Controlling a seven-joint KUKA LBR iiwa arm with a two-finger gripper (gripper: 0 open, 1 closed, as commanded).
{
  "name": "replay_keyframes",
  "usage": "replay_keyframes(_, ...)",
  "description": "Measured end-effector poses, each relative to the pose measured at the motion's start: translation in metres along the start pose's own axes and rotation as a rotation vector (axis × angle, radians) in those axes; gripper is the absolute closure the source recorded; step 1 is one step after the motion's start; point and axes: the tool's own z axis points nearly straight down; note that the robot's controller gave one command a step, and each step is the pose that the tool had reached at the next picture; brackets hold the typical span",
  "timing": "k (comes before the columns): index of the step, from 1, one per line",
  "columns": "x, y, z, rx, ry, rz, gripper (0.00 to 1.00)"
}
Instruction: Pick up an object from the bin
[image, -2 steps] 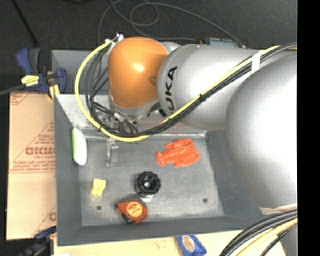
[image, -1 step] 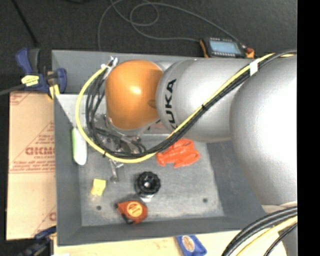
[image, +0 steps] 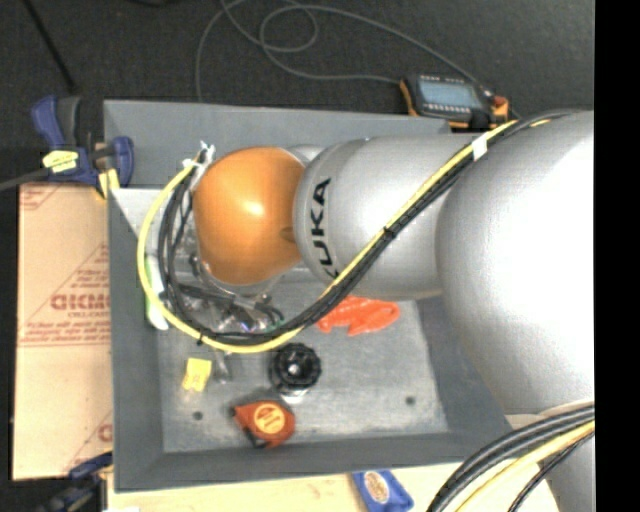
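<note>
Reach is made from the right: the arm (image: 400, 230) is laid across the upper half of the grey bin (image: 390, 385), and its orange cover (image: 245, 215) is seen over the bin's left middle. Below that cover the gripper (image: 232, 312) is glimpsed amid looped cables (image: 160, 260). Whether it is spread or closed cannot be told, and nothing is seen held in it.

At least five loose things are counted on the bin floor, none heaped. A small yellow block (image: 197, 375) is found just below the gripper and slightly to its left, toward the view's lower edge, and it is judged the nearest thing. A black round knob-like piece (image: 296, 367) lies below and to the right of the gripper, near the block but apart from it. An orange tape measure (image: 264, 421) is set lower, close to the bin's near wall. A flat orange-red piece (image: 360, 315) is stretched with its long axis running left to right, just under the arm, to the gripper's right.

The coming move is judged to turn on a short shift toward the view's lower edge, so that the gripper is brought over the yellow block or the black piece before any descent is made. The pick is judged not yet made.
</note>
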Motion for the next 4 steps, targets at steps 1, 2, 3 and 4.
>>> replay_keyframes(1, 0.008, 0.003, 0.047, 0.0, -0.001, -0.459, 0.0)
replay_keyframes(2, 0.004, 0.016, 0.066, -0.002, 0.001, -0.466, 1.0)
replay_keyframes(3, 0.004, 0.016, 0.066, -0.002, 0.001, -0.466, 1.0)
replay_keyframes(4, 0.005, 0.016, 0.062, -0.003, 0.001, -0.465, 1.0)
